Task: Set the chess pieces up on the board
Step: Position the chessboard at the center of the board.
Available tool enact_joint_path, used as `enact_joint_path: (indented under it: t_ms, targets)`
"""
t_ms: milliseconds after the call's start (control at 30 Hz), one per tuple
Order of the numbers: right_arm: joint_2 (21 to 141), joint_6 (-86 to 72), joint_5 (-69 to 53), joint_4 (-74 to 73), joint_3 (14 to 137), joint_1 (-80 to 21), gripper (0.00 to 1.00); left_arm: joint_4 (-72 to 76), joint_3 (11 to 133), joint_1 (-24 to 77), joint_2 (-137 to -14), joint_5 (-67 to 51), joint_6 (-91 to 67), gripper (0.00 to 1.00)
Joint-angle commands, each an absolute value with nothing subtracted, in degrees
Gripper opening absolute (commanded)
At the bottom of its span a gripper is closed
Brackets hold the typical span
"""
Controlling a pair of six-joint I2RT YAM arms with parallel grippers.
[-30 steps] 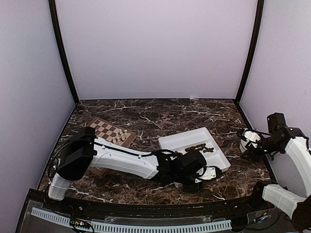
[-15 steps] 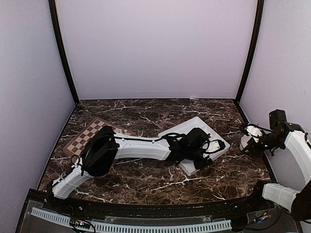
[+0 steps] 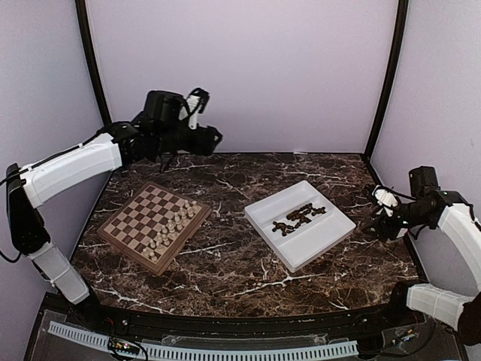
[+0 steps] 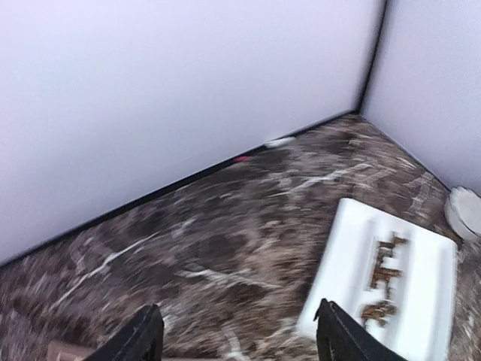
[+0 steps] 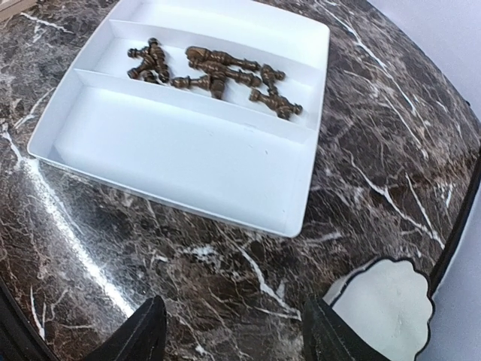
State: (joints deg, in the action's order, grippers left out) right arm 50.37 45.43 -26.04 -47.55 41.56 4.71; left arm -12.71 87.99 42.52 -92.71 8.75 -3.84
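The board (image 3: 143, 222) lies at the left of the table, with cream-white pieces (image 3: 176, 219) along its right side. Several dark chess pieces (image 3: 299, 216) lie on their sides in the middle compartment of a white tray (image 3: 312, 244); they also show in the right wrist view as chess pieces (image 5: 214, 71). My left gripper (image 3: 213, 140) hangs high near the back wall, beyond the board, open and empty (image 4: 240, 342). My right gripper (image 3: 378, 222) stands low at the table's right edge, just right of the tray, open with only table between its fingers (image 5: 237, 338).
The tray's near compartment (image 5: 188, 147) holds nothing. A white rounded object (image 5: 383, 301) sits at the right wrist view's bottom right. Lilac walls close in the table on three sides. A corner of the board (image 4: 64, 350) shows in the blurred left wrist view.
My left arm has swung from low over the tray up and back to the left, high beyond the board, with its jaws spreading wider. The right arm has barely shifted.
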Motion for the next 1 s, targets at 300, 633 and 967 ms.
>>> enact_joint_path:
  t_ms: [300,633,967]
  targets:
    - [54.82,35.61,-23.38,-39.15,42.78,-14.90,0.62,-20.08,66.64,3.20,-91.24,4.95,-23.58,0.76]
    - [54.17,34.92,-23.65,-38.48,41.16,-16.92,0.62,-19.62,65.78,-8.71,-99.55,4.31,-19.22,0.47]
    - [54.39,34.64,-23.96,-37.00,39.73,-17.01,0.61,-16.75,68.04,-10.46,-105.50,-4.15,-15.63,0.46]
